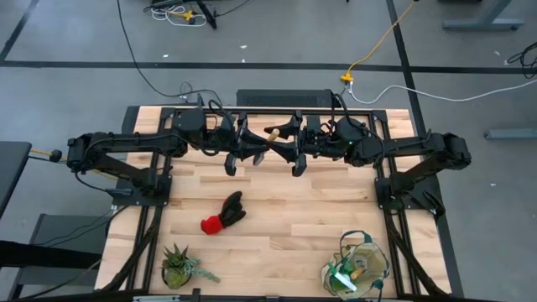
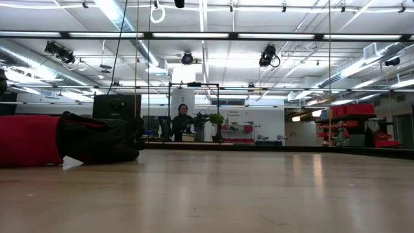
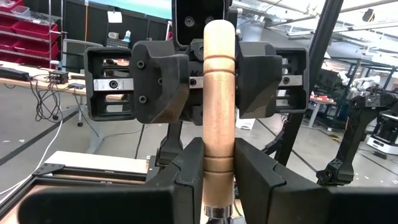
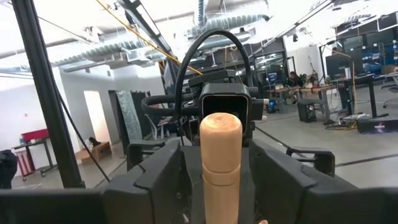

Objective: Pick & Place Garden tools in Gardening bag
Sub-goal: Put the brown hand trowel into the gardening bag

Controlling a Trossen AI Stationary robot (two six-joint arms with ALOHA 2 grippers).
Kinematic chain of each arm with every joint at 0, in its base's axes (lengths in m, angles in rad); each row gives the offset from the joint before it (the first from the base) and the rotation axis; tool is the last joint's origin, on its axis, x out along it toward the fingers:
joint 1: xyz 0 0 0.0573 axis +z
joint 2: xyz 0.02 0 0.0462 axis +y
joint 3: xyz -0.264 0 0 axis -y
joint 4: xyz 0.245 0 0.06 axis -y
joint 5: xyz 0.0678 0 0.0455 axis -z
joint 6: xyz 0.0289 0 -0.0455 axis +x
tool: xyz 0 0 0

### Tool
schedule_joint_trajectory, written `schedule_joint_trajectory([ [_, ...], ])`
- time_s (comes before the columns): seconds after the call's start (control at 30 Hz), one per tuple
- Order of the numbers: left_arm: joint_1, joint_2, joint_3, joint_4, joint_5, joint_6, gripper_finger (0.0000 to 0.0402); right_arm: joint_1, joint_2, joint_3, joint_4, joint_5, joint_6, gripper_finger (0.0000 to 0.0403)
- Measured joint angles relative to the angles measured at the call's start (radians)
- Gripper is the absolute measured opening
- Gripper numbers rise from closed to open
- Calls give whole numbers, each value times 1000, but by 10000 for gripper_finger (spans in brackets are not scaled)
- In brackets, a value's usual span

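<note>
High over the table's far part my two arms face each other. My left gripper (image 1: 256, 149) (image 3: 219, 163) is shut on a garden tool with a wooden handle (image 1: 273, 132) (image 3: 219, 93); its metal end shows below the fingers. My right gripper (image 1: 290, 144) (image 4: 221, 163) is open, its fingers (image 3: 163, 81) standing on either side of the handle's rounded free end (image 4: 220, 134) with a narrow gap on each side. A red-and-black glove pair (image 1: 223, 214) (image 2: 65, 139) lies on the tabletop. The gardening bag (image 1: 357, 268) stands at the near right, with a bright green piece inside. My left gripper pinches the wooden handle between its two fingers at the end near the metal collar (image 3: 217, 190). The fingers come level from the table's left and lie across the handle. The tool is lifted clear of the table, its free end reaching between my right gripper's fingers.
A small spiky potted plant (image 1: 180, 267) stands near the front left edge. Bare wooden tabletop (image 1: 285, 226) lies between the gloves and the bag. Beyond the table a person shows far off in the low view (image 2: 182, 120).
</note>
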Motion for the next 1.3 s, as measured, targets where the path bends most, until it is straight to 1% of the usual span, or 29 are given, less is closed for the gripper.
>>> schedule_joint_trajectory([
  [0.47,0,0,0,0,0,0,75,0,0,0,0,0,-19,126],
  [0.83,0,0,0,-27,2,-1,79,0,0,-1,-10,8,-22,60],
  [0.93,0,0,0,-39,6,0,78,0,0,-1,-23,7,-22,57],
  [1.1,0,0,0,-43,18,0,78,1,0,-1,-25,0,-19,71],
  [1.3,0,0,0,-44,17,4,78,0,0,-1,-25,1,-19,57],
])
